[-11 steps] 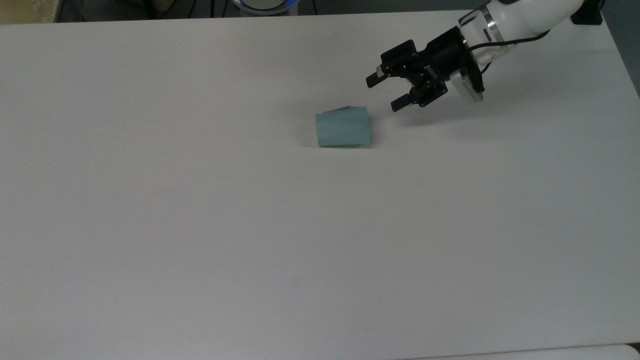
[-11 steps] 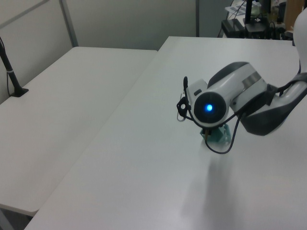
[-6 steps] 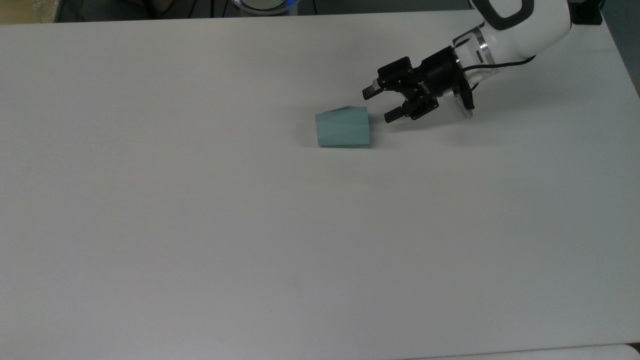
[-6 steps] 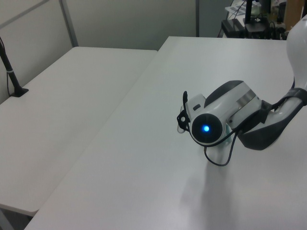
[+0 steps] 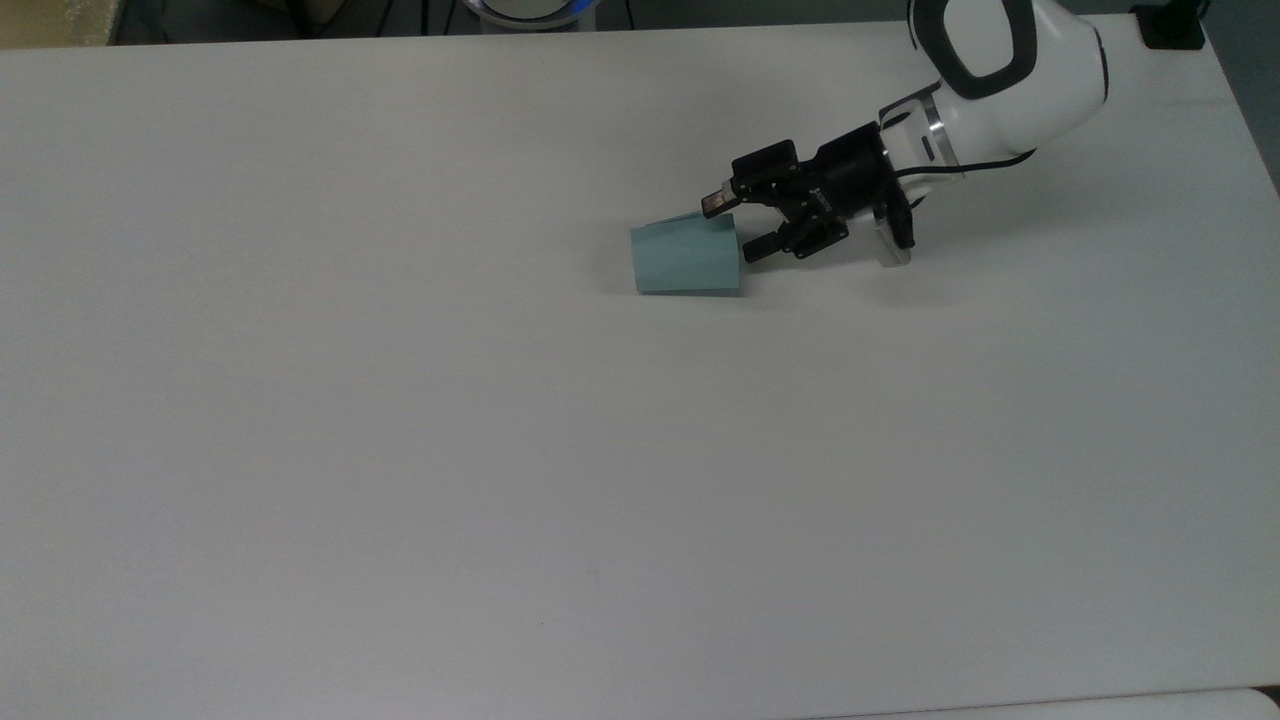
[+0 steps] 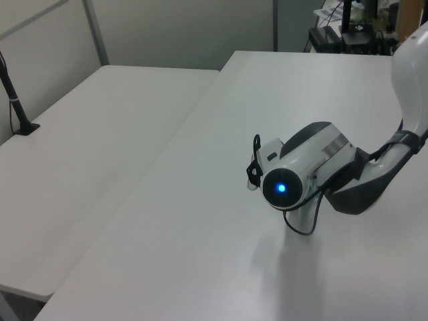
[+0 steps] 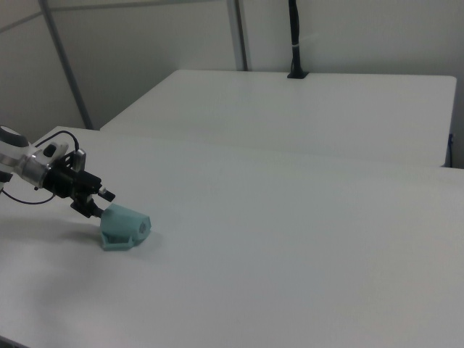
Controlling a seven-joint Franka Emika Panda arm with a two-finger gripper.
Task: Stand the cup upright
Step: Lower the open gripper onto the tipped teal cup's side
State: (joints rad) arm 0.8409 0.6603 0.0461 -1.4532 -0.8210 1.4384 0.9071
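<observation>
teal cup [image 5: 686, 260] rim faces gripper [image 5: 735, 226].

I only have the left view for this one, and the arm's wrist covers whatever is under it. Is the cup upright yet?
Observer: No. In the top view the cup lies on its side on the table.
Operator: Which way does its opening point?
Observer: Toward the hand. In the right view the narrow base points the other way.
Operator: Open or shut?
Observer: Open in the top view, one fingertip at the rim's back edge, the other in front of the opening. I cannot tell whether they touch the cup.
</observation>
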